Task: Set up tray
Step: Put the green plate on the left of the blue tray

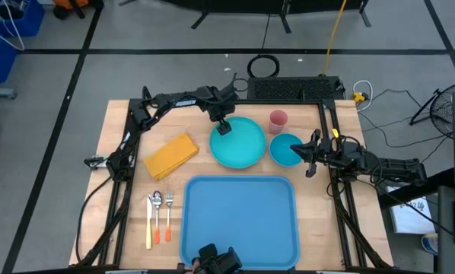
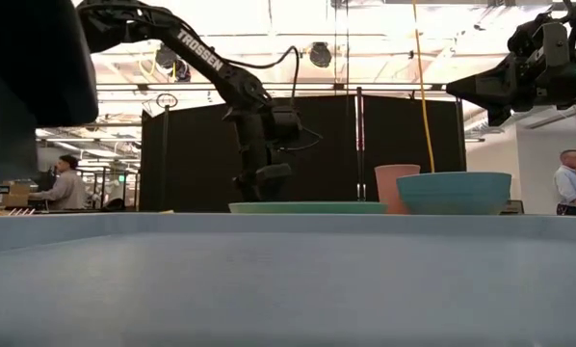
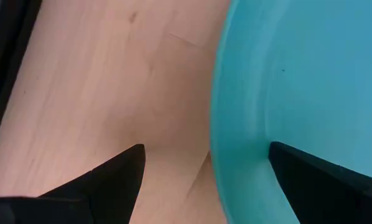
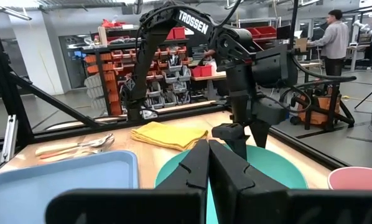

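Tray (image 1: 240,221) lies bare at the near middle of the table (image 1: 121,122); nothing has been set on it, so the task is judged barely begun. Left gripper (image 1: 223,125) is lowered at the far rim of the turquoise plate (image 1: 239,144), fingers spread astride the rim, not clamped. Right gripper (image 1: 311,156) hangs closed and empty beside the blue bowl (image 1: 286,151). Pink cup (image 1: 278,120), yellow napkin (image 1: 170,155) and cutlery (image 1: 158,215) remain off the tray.

"TROSSEN" in white capitals on left arm (image 2: 206,60) upper link; legible in low and right wrist views. High view: same marking, too small to read.
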You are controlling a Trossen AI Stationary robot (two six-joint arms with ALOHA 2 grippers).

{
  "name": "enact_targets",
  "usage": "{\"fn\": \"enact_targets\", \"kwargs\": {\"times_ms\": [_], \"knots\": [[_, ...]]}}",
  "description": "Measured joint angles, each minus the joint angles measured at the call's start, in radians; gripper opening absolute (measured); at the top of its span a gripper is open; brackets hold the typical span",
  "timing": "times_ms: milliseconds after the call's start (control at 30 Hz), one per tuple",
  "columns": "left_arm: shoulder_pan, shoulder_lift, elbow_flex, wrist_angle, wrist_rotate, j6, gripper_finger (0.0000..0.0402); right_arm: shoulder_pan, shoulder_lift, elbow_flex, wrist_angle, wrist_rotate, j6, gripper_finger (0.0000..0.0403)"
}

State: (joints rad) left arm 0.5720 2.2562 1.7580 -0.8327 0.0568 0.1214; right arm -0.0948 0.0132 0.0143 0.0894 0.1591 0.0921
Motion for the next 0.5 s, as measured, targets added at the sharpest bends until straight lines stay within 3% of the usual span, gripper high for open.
{"fn": "enact_targets", "kwargs": {"times_ms": [200, 367, 500], "knots": [[-0.002, 0.001, 0.000, 0.009, -0.009, -0.012, 0.0251, 0.000, 0.000, 0.000, -0.004, -0.002, 0.000, 0.0000], [-0.014, 0.001, 0.000, 0.008, -0.013, -0.028, 0.0124, 0.000, 0.000, 0.000, -0.004, -0.002, 0.000, 0.0000], [-0.013, -0.003, 0.002, 0.015, 0.053, -0.040, 0.0026, 0.000, 0.000, 0.000, -0.004, -0.002, 0.000, 0.0000]]}}
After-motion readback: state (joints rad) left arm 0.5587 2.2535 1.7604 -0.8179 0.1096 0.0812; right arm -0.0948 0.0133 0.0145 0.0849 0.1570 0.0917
